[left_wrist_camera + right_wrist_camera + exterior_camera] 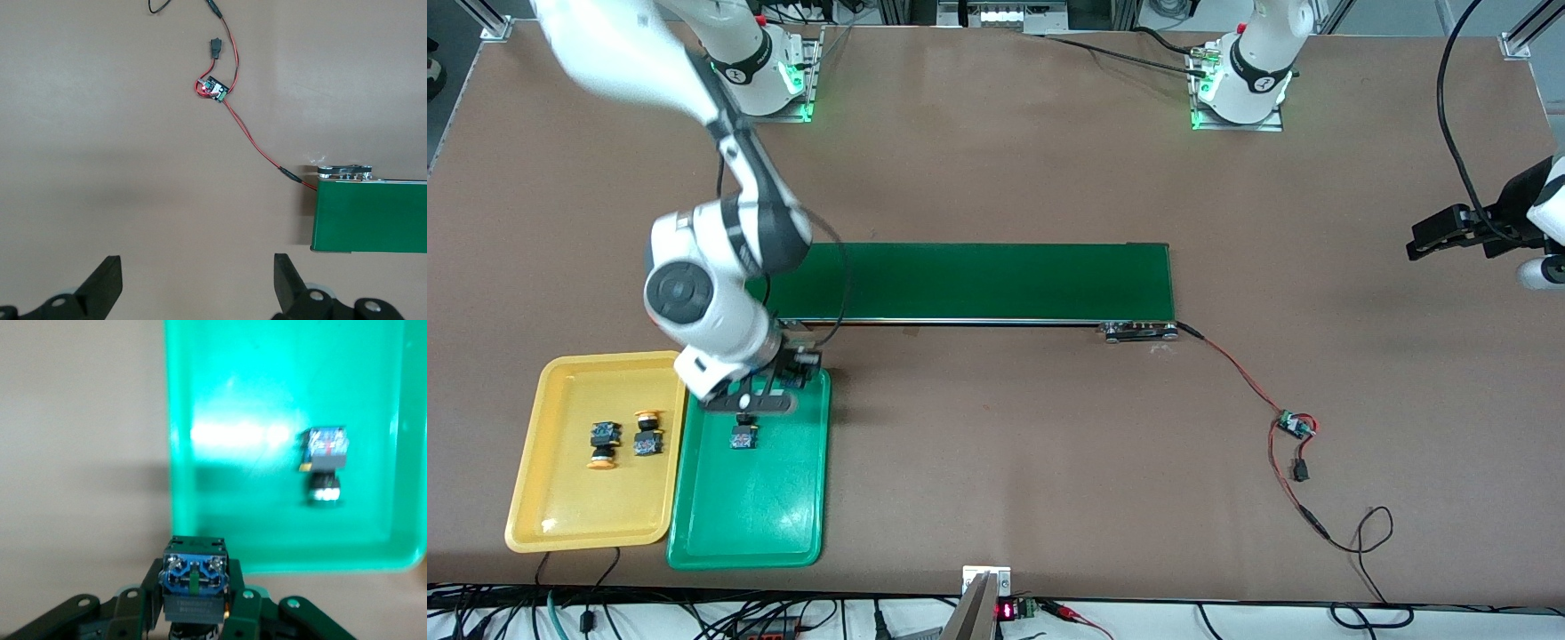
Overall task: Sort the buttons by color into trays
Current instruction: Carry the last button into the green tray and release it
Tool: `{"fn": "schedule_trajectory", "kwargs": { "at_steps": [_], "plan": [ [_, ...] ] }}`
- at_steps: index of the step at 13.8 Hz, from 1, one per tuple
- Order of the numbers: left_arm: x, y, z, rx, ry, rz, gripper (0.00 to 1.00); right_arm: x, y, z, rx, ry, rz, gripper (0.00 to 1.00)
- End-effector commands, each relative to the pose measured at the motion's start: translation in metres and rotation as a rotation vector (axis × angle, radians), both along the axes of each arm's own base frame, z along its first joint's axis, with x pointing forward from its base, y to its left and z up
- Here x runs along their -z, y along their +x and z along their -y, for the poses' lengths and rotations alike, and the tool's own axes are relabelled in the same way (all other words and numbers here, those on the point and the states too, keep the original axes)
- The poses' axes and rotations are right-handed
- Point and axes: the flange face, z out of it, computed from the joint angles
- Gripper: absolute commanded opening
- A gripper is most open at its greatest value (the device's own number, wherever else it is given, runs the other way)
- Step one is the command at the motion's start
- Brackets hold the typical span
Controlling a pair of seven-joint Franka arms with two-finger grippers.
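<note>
Two yellow-capped buttons point(624, 438) lie in my shallow yellow plastic tray point(551, 524); one green-capped button point(743, 435) rests in the green tray point(783, 533). My right gripper point(749, 402) pinches the last button point(193, 577) over it; the left gripper point(197, 287) waits, spread.

I see two trays touching side by side at the table's camera-side edge, toward the right arm's end: two buttons point(624, 439) in the corner-side tray point(543, 498), one button point(743, 436) in the neighbouring tray point(765, 524), the belt point(996, 280) farther back.
</note>
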Motion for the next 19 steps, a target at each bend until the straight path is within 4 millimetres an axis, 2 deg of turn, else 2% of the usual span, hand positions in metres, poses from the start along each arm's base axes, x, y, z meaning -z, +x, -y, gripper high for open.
{"fn": "schedule_trajectory", "kwargs": {
  "at_steps": [1,3,5,6,7,8,9,12,13,14,15,17,19],
  "plan": [
    [-0.003,-0.003,0.002,0.017,0.004,0.003,1.00,0.039,0.029,0.022,-0.032,0.031,0.054,0.12],
    [-0.003,-0.003,0.002,0.017,0.004,0.005,1.00,0.054,0.032,0.034,-0.032,0.033,0.062,0.13],
    [-0.003,-0.003,0.003,0.019,0.004,0.005,1.00,0.054,0.034,0.040,-0.025,0.032,0.060,0.17],
    [-0.003,-0.003,0.003,0.019,0.004,0.003,1.00,0.054,0.033,0.040,-0.024,0.031,0.056,0.42],
    [-0.003,-0.003,0.003,0.019,0.004,0.005,1.00,0.054,0.033,0.042,-0.020,0.032,0.056,0.84],
    [-0.003,-0.003,0.003,0.019,0.004,0.003,1.00,0.054,0.035,0.050,-0.007,0.033,0.054,0.88],
    [-0.003,-0.003,0.003,0.019,0.004,0.003,1.00,0.050,0.036,0.056,0.001,0.034,0.058,1.00],
    [-0.003,-0.003,0.004,0.020,0.004,0.003,1.00,0.039,0.038,0.057,0.003,0.035,0.069,1.00],
    [-0.002,-0.003,0.004,0.020,0.004,0.002,1.00,0.025,0.039,0.059,0.008,0.034,0.072,1.00],
    [-0.002,-0.003,0.004,0.020,0.004,0.002,1.00,0.000,0.037,0.061,0.007,0.028,0.071,1.00],
    [-0.002,-0.003,0.004,0.020,0.004,0.002,1.00,-0.015,0.035,0.065,0.008,0.015,0.040,1.00],
    [-0.003,-0.003,0.004,0.020,0.003,0.003,1.00,-0.070,0.032,0.090,0.005,-0.002,-0.004,1.00],
    [-0.005,-0.004,0.004,0.020,0.003,0.006,1.00,-0.123,0.016,0.097,0.004,-0.015,-0.045,1.00]
  ]
}}
